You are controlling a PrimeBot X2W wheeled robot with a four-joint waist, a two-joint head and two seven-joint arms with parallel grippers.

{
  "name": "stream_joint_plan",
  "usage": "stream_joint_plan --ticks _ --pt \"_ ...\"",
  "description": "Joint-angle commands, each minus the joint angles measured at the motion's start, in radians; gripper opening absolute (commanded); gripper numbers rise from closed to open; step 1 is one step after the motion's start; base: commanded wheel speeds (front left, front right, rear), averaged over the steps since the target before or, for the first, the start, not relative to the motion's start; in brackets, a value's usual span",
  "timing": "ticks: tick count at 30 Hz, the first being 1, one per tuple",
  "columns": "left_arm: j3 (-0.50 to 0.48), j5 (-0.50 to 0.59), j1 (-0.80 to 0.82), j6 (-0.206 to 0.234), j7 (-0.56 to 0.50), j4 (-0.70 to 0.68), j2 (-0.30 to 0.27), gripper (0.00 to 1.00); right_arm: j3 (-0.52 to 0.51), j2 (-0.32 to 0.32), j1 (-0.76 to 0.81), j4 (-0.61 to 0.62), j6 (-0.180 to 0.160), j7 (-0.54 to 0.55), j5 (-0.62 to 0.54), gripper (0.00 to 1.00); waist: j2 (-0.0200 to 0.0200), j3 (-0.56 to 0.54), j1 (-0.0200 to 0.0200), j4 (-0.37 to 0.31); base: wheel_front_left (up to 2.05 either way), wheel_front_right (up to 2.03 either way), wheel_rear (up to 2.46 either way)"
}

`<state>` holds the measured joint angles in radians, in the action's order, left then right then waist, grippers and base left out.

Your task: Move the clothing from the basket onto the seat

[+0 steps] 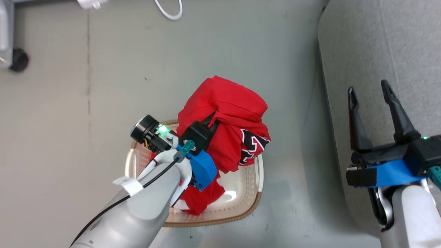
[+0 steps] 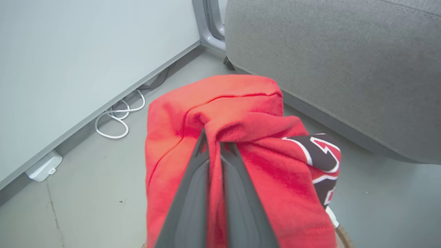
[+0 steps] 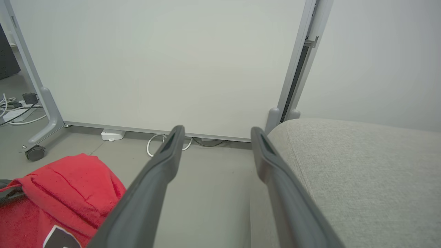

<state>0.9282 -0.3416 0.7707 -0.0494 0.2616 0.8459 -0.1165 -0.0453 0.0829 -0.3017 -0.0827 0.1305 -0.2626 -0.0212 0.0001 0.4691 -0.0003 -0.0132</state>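
1. The basket (image 1: 241, 193) sits on the floor at lower centre of the head view. Red cloth lies inside it; I cannot tell whether it is a second garment or a hanging tail.
2. Just above it, the left gripper (image 1: 214, 120) pinches a fold of the clothing (image 1: 227, 100), fingers pressed together. The bunch drapes around them above the rim, likely so that it clears the basket.
3. The seat (image 1: 379, 44) takes the right side, with bare floor between it and the basket.
4. The right gripper (image 1: 368, 86) hovers over the seat at lower right, spread and holding nothing, perhaps ready to help.
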Motion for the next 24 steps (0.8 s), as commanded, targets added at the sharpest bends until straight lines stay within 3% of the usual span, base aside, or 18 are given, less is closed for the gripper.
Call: stream_joint_plan --ticks 1,13,24 --pt "-0.027 0.004 -0.019 0.01 0.005 -0.033 -0.01 0.0 -0.002 -0.002 0.023 -0.007 0.0 -0.003 0.001 1.0 -0.0001 -0.08 0.0003 0.021 0.0 0.0 0.0" --pt "-0.225 0.044 -0.114 0.027 0.005 -0.264 -0.035 0.0 -0.011 -0.019 0.136 -0.044 0.0 -0.003 0.008 1.0 -0.0001 -0.269 0.0003 0.049 0.0 0.0 0.0" --pt "-0.302 0.082 -0.182 0.01 0.005 -0.372 -0.03 0.0 0.011 -0.031 0.211 -0.06 0.0 -0.003 0.019 1.0 -0.0001 -0.371 0.0003 0.067 0.0 0.0 0.0"
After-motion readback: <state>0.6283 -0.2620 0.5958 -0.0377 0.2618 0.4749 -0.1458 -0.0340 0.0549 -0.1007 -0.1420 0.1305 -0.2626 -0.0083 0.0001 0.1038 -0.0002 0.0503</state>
